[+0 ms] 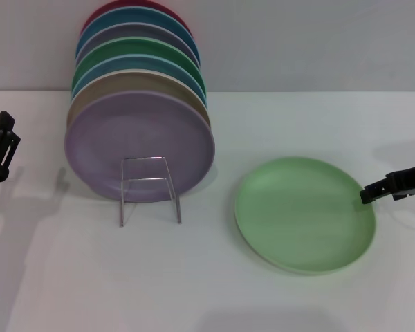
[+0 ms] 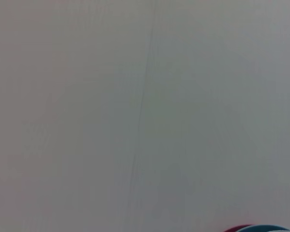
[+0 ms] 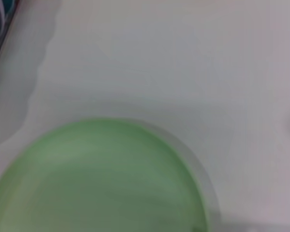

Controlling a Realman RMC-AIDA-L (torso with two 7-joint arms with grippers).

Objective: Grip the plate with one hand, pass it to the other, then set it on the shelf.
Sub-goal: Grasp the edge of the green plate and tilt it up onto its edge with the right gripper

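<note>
The plate (image 1: 304, 213), round and pale green, lies flat on the white table to the right of the shelf; the right wrist view shows it close up (image 3: 96, 183). My right gripper (image 1: 370, 194) comes in from the right edge, its tip right at the plate's right rim. The shelf (image 1: 149, 188) is a thin wire rack left of centre, with several coloured plates standing on edge in it. My left gripper (image 1: 5, 131) hangs at the far left edge, well away from the rack and the plate.
A lilac plate (image 1: 140, 144) fronts the standing stack; tan, green, blue and red plates (image 1: 135, 34) rise behind it. A grey wall runs behind the table. The left wrist view shows a plain surface and a sliver of plate rims (image 2: 258, 228).
</note>
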